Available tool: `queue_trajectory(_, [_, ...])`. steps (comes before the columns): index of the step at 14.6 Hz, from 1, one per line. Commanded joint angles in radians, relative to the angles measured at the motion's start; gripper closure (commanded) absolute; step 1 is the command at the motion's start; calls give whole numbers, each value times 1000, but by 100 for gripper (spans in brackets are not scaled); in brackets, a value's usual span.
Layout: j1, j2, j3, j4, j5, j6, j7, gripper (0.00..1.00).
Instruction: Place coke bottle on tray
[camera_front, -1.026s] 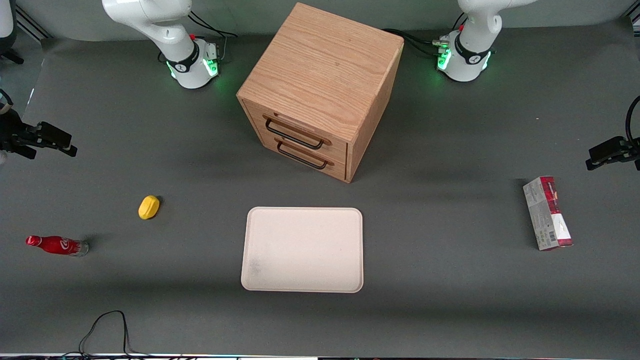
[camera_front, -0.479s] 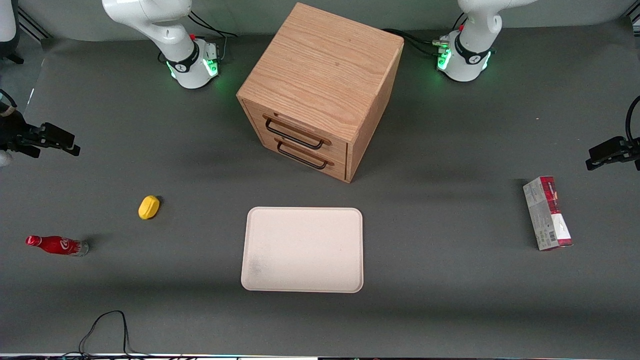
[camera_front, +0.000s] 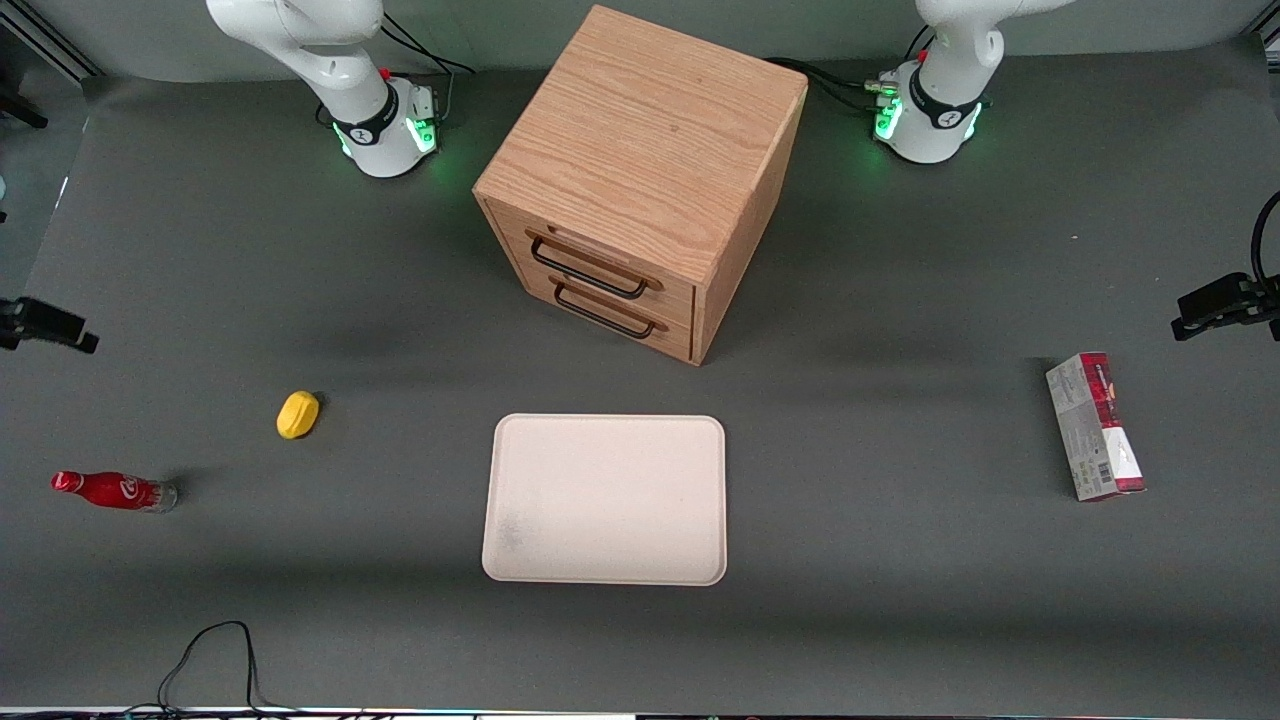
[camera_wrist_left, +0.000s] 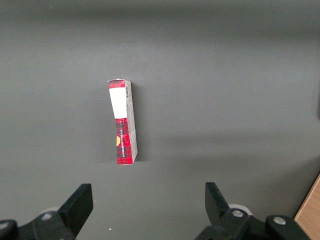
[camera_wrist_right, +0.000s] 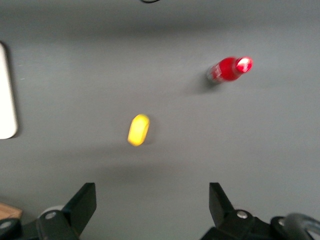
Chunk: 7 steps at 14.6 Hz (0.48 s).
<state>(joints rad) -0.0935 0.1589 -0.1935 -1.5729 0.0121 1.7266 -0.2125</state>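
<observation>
The coke bottle (camera_front: 113, 491), red with a red cap and clear base, lies on its side on the grey table at the working arm's end. It also shows in the right wrist view (camera_wrist_right: 229, 69). The cream tray (camera_front: 605, 498) lies flat in front of the wooden cabinet, and its edge shows in the right wrist view (camera_wrist_right: 6, 95). My right gripper (camera_front: 50, 330) hangs high over the table's end, farther from the front camera than the bottle. In the right wrist view the gripper (camera_wrist_right: 152, 197) is open wide and empty.
A yellow lemon (camera_front: 298, 414) lies between bottle and tray, seen also in the right wrist view (camera_wrist_right: 138, 129). A wooden drawer cabinet (camera_front: 640, 180) stands mid-table. A red-and-grey carton (camera_front: 1095, 425) lies toward the parked arm's end. A black cable (camera_front: 210, 650) loops near the front edge.
My right gripper has moved nearer to the front camera and outward toward the table's end, closer to the bottle. Nothing on the table has moved.
</observation>
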Motion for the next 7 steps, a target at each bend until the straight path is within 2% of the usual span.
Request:
queue_trajectory(1, [-58, 200, -4, 206, 55, 2, -118, 0])
queue_trajectory(7, [-127, 373, -17, 244, 72, 197, -270, 0])
